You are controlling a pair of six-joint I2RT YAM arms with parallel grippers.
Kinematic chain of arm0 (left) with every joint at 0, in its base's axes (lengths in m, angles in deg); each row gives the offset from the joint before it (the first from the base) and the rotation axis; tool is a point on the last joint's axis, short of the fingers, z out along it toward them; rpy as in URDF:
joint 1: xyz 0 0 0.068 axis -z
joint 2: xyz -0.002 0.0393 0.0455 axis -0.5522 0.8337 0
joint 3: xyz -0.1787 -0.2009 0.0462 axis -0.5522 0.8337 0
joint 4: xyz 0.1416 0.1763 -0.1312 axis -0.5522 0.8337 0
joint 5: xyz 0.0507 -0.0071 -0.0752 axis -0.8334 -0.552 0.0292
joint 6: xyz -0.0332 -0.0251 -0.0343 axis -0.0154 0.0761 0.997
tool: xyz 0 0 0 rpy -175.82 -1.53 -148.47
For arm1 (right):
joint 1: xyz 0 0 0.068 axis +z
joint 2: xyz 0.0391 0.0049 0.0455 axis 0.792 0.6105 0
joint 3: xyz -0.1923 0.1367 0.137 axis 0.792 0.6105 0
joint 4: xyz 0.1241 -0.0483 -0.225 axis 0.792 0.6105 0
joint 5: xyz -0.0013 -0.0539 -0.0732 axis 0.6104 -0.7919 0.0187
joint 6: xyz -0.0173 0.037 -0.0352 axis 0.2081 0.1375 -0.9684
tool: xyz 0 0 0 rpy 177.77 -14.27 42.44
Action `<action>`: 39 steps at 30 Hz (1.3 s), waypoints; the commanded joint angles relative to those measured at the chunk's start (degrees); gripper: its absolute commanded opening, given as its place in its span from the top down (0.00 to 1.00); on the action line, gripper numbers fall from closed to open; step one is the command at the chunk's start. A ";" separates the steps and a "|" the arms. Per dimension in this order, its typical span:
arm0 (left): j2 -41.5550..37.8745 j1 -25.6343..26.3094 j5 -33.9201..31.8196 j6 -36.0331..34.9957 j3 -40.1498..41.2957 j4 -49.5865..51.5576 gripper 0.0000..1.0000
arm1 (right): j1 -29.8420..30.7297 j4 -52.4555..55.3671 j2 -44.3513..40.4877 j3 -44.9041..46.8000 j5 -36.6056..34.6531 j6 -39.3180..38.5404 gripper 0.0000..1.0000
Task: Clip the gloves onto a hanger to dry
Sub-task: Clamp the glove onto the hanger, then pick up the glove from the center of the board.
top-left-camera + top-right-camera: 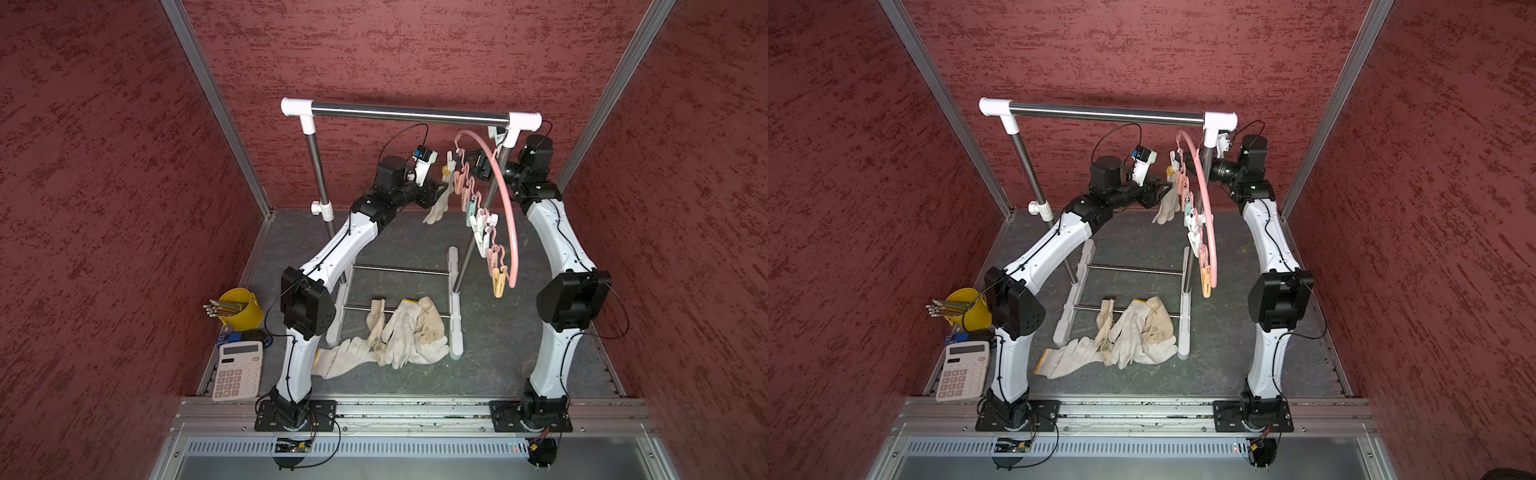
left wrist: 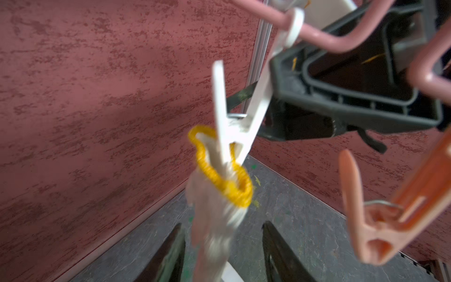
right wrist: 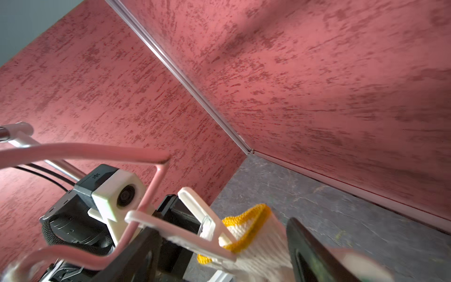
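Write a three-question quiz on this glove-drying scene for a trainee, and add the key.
1. True or false: a white clip grips the hanging glove at its yellow cuff.
2. The other gloves are: A) all clipped up; B) heaped on the table; C) folded in a neat stack.
3. How many gloves hang from the pink hanger?

Key: 1 true; 2 B; 3 one.
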 commanded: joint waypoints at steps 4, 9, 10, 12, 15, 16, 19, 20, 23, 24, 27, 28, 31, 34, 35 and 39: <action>-7.86 -1.27 -4.41 -0.82 5.75 -5.63 0.45 | -2.33 4.27 -7.43 2.81 -12.13 -4.50 0.18; -11.87 -0.94 -4.94 -1.44 8.33 -5.03 0.45 | -3.93 3.61 -13.34 8.95 -20.56 -4.15 0.16; -12.99 -0.55 -5.25 -1.98 9.03 -4.77 0.45 | -4.37 3.30 -14.70 10.49 -21.81 -3.76 0.15; -15.49 0.47 -5.31 -3.61 10.57 -3.57 0.45 | -5.19 3.61 -17.41 12.78 -24.47 -3.01 0.13; -20.13 2.73 -4.82 -6.16 13.83 -0.41 0.45 | -6.29 8.31 -20.72 14.88 -30.26 -2.82 0.12; -21.97 3.72 -4.45 -6.83 15.41 0.95 0.46 | -6.67 11.13 -21.72 15.25 -32.94 -3.02 0.13; -28.09 7.20 -5.36 -7.64 22.21 3.99 0.46 | -8.08 19.12 -24.55 17.03 -39.58 -2.82 0.13; -30.34 8.30 -6.10 -7.21 25.14 4.20 0.46 | -8.52 20.35 -25.83 18.58 -40.71 -2.54 0.13; -37.89 11.31 -8.68 -3.99 35.15 4.65 0.47 | -9.92 20.71 -32.30 27.76 -42.83 -1.08 0.14; -39.99 12.35 -9.59 -2.63 38.20 5.53 0.48 | -10.47 20.26 -35.45 31.70 -43.35 -0.38 0.14; -45.79 15.12 -13.54 1.83 44.48 11.06 0.51 | -12.19 18.72 -43.80 43.02 -43.83 1.87 0.16; -47.30 15.97 -14.80 3.62 45.83 14.15 0.52 | -12.56 18.40 -46.60 46.72 -43.51 2.69 0.16; -49.74 17.27 -17.09 10.38 47.43 23.81 0.57 | -12.83 17.11 -53.44 56.24 -41.52 5.21 0.18; -49.36 17.70 -15.64 16.99 47.24 31.61 0.60 | -12.86 15.81 -58.81 64.08 -39.17 8.15 0.19; -48.61 17.78 -13.93 18.63 46.95 34.16 0.60 | -12.84 15.41 -60.48 66.73 -38.58 9.33 0.19; -45.29 17.89 -8.19 24.26 47.89 40.92 0.60 | -12.78 12.98 -65.46 74.17 -36.00 13.04 0.21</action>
